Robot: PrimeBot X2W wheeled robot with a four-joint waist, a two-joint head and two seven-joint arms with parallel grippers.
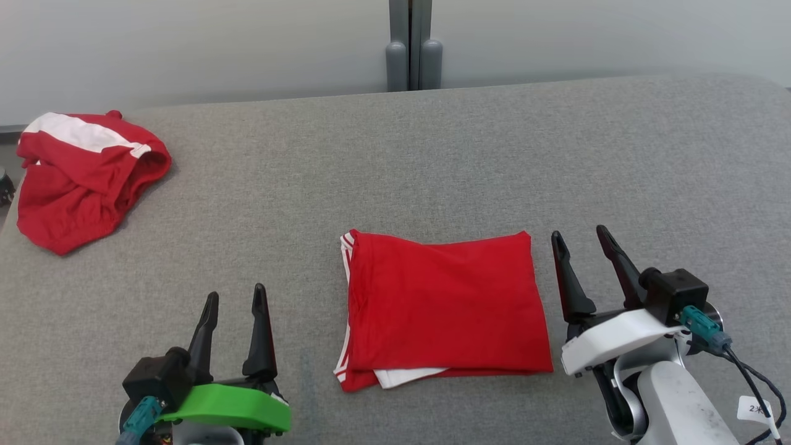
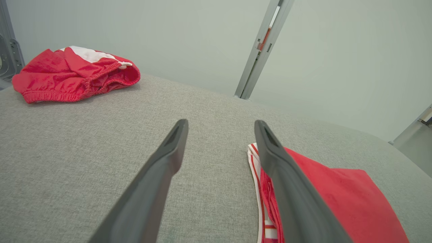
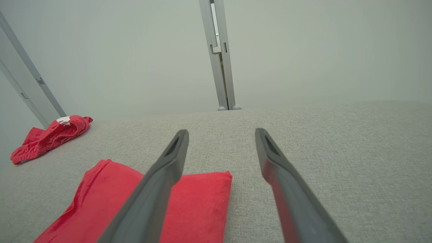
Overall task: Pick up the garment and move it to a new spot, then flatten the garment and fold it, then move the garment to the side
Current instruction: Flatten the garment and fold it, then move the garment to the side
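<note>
1. The folded garment: a red, roughly rectangular stack lying flat on the grey counter, at the lower centre of the head view. White trim shows along its left edge, and its slightly longer side runs left to right.
2. The right claw: at the lower right of the frame, just beside the garment's right edge and not touching it. Its fingers are spread wide and hold nothing.
3. The left claw: at the lower left, farther from the garment's left edge, likewise wide and empty.
4. Judgement: folding appears complete and the move to the side is not yet done. The right claw is the nearer.
5. The crumpled garment: red and white, at the upper left, well apart.
</note>
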